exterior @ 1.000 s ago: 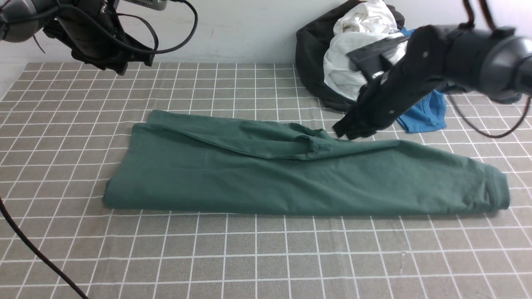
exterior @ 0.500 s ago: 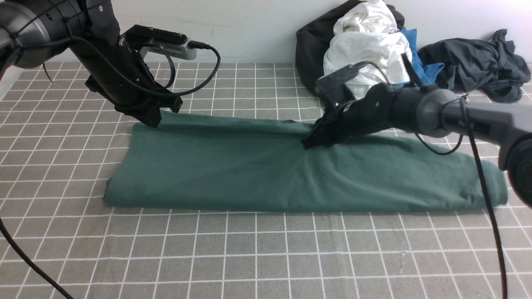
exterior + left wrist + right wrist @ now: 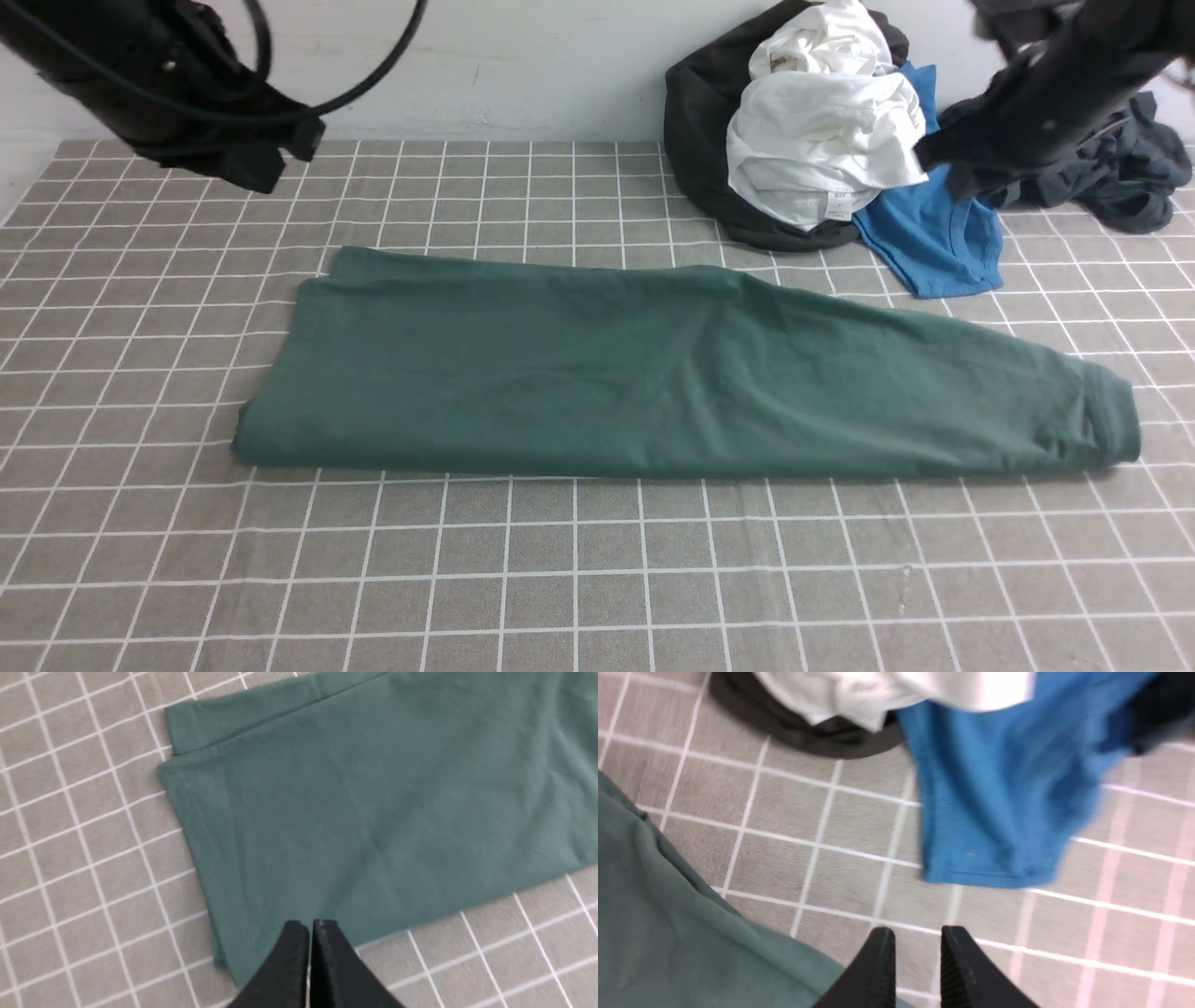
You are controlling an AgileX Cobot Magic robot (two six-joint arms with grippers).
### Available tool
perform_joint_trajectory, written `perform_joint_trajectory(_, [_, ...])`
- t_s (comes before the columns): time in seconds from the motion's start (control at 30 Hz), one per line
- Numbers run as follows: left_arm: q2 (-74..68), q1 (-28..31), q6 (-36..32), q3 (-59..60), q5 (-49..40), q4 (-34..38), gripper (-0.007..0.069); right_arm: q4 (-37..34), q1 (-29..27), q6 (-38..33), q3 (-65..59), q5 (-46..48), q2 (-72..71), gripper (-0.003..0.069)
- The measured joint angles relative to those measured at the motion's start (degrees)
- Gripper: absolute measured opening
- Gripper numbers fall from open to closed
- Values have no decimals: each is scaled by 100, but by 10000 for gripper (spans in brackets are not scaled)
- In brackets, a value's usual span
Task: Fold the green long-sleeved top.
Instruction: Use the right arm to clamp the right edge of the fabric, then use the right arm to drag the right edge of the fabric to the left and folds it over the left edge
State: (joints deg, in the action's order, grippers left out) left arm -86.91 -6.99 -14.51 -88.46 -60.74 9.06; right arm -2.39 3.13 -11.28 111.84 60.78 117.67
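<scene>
- Both arms have lifted off the far edge of the green top (image 3: 653,373), where they were pressing half a second ago. The left gripper (image 3: 310,926) has pulled back toward the far left corner and the right gripper (image 3: 917,935) toward the far right one.
- The left gripper's fingers are pressed together with nothing between them. It hangs above the top's left short end, just outside the near edge of the fabric.
- The right gripper's fingers stand a little apart and hold nothing. It hovers over bare tabletop (image 3: 560,579), between the top's far edge and the blue T-shirt (image 3: 943,243).
- The top lies flat as one long band. Its long axis runs left to right, roughly parallel to the tabletop's near edge, with the squared end to the left and the cuffed end close to the right edge.
- Judging from this, the next fold goes along that axis, one end carried over the other. The left arm is nearer the squared end and the right arm nearer the cuff. Each must come down and toward the near edge.
- The white garment (image 3: 822,140) and the grey garment (image 3: 1111,177) lie heaped at the far right, apart from the top.
</scene>
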Motion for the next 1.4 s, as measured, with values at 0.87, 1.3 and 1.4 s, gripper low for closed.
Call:
perform_joint_trajectory(0.87, [2169, 0, 5, 4330, 1182, 150, -7, -89, -1044, 965, -4111, -2046, -394, 480])
perform_joint_trajectory(1.3, [2455, 0, 5, 4220, 1140, 64, -7, 2380, -1048, 1128, -3201, -1216, -1297, 13])
perform_joint_trajectory(1.4, [2755, 0, 5, 4193, 1181, 64, -7, 2903, -1036, 1378, -2691, -730, -1564, 13])
